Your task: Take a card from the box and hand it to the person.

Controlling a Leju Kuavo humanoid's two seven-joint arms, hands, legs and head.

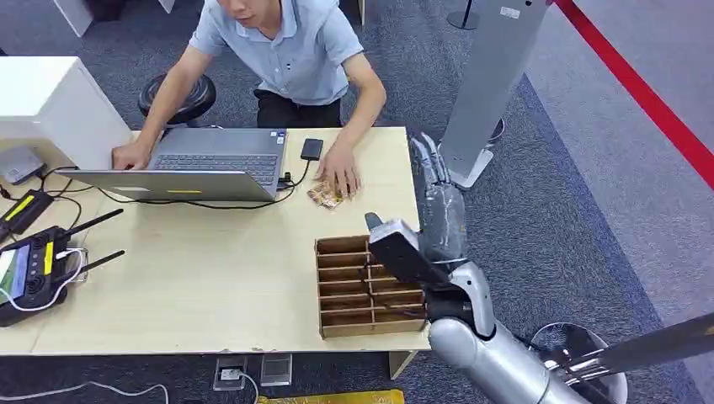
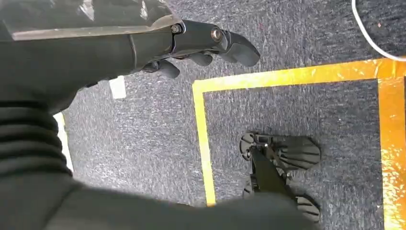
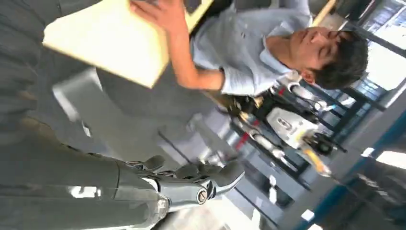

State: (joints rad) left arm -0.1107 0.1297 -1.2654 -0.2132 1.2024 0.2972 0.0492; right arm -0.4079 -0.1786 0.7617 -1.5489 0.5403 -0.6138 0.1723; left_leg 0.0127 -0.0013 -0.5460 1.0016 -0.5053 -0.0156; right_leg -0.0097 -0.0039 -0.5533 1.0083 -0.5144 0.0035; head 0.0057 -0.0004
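Cards (image 1: 325,196) lie in a small loose heap on the pale wooden table (image 1: 194,286), under the fingertips of the person's hand (image 1: 339,174), just beside the laptop (image 1: 198,162) and a dark phone (image 1: 311,149). Nearer the robot, by the table's front right corner, sits the slotted wooden box (image 1: 358,286), its dividers running across it; whether any cards remain in the slots cannot be told. From the head view the right hand (image 1: 432,160) is stretched out past the table's right edge, over the grey carpet (image 1: 547,210), level with the heap but apart from it, fingers fairly straight and spread a little, holding nothing. The right wrist view adds what the head view lacks: the same right hand (image 3: 191,179) seen from behind, fingers loosely extended and empty, with the table corner and the person's forearm beyond it, all rather blurred. The left wrist view looks down at the floor: the left hand (image 2: 191,45) hangs with its fingers gently curled and apart, nothing in them, above carpet marked with yellow tape (image 2: 203,143). A handheld controller (image 1: 34,269) and cables lie at the table's left end, seen from the head view.
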